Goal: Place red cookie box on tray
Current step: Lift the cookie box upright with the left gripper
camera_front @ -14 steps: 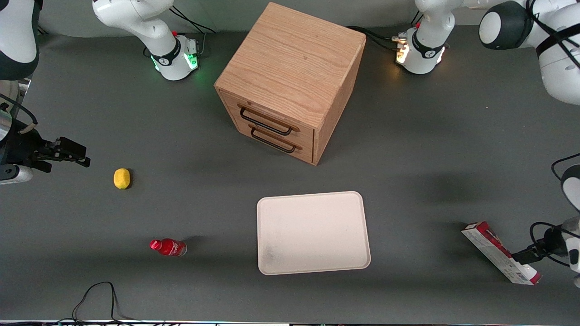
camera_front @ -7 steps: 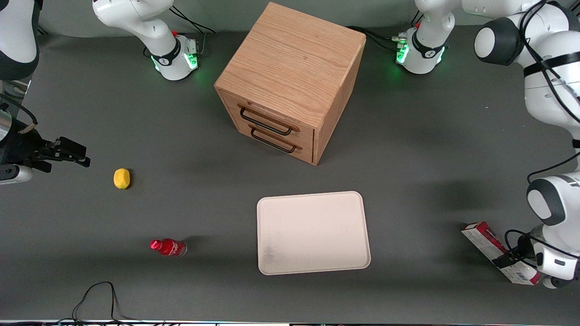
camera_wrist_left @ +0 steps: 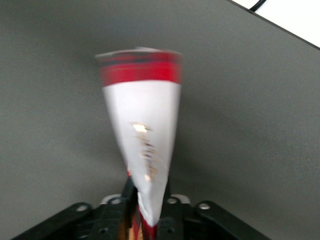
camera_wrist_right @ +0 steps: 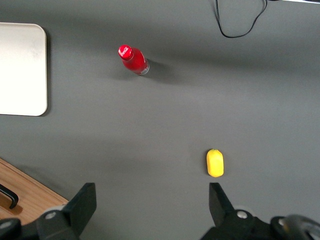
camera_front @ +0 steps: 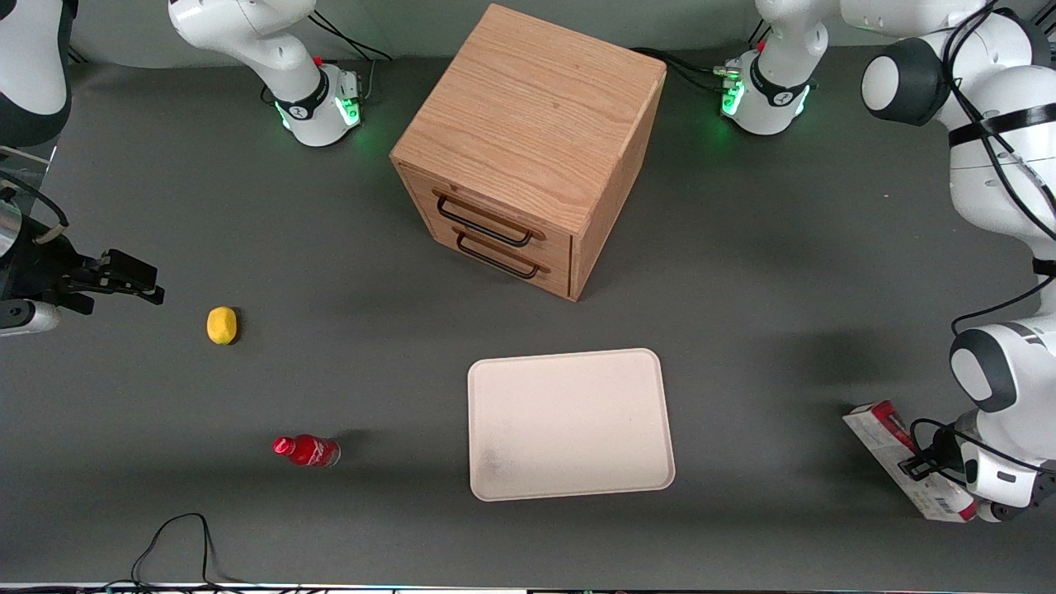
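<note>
The red cookie box (camera_front: 881,431) lies slantwise on the dark table at the working arm's end, about as near the front camera as the tray. My left gripper (camera_front: 928,464) sits over its middle, shut on it. In the left wrist view the carton (camera_wrist_left: 142,125) runs out from between the black fingers (camera_wrist_left: 118,200), white face showing and a red band at its tip. The cream-white tray (camera_front: 569,425) lies flat in the middle of the table with nothing on it, well apart from the box. Its edge also shows in the right wrist view (camera_wrist_right: 22,70).
A wooden drawer cabinet (camera_front: 528,148) stands farther from the front camera than the tray. A small red bottle (camera_front: 307,450) and a yellow fruit (camera_front: 221,325) lie toward the parked arm's end. A black cable (camera_front: 173,536) loops at the table's front edge.
The left arm has swung in over the box and the gripper has settled around its middle. The box's free end has shifted slightly.
</note>
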`<state>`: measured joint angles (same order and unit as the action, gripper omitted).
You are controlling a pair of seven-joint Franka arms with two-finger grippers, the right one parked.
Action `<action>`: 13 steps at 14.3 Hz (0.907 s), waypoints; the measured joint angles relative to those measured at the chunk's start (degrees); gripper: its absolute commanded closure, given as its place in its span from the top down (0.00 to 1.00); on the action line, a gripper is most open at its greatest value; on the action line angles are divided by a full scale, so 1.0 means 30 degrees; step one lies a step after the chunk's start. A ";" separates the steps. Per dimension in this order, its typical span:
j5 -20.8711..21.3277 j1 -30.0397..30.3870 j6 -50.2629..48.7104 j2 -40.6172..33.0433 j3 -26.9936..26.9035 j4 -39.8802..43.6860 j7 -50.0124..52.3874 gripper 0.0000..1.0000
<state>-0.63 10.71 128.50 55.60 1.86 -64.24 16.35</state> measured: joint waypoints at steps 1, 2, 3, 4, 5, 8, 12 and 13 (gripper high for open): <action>0.0005 0.0002 -0.0258 -0.0004 -0.0022 0.0072 0.0001 0.00; 0.0005 0.0003 -0.0588 -0.0025 -0.0037 0.0121 0.0002 0.00; 0.0005 0.0004 -0.0951 -0.0076 -0.0049 0.0173 0.0003 0.00; 0.0006 0.0009 -0.1373 -0.0198 -0.0056 0.0256 0.0003 0.00; 0.0008 0.0013 -0.2012 -0.0462 -0.0060 0.0393 0.0003 0.00; 0.0022 0.0014 -0.4989 -0.2220 -0.0062 0.0843 0.0003 0.00; 0.0025 0.0020 -0.8984 -0.5884 -0.0065 0.1132 0.0003 0.00; 0.0026 0.0024 -0.9813 -0.6754 -0.0066 0.1129 0.0003 0.00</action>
<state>-0.55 10.78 99.06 35.33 1.67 -60.85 16.36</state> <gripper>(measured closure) 0.943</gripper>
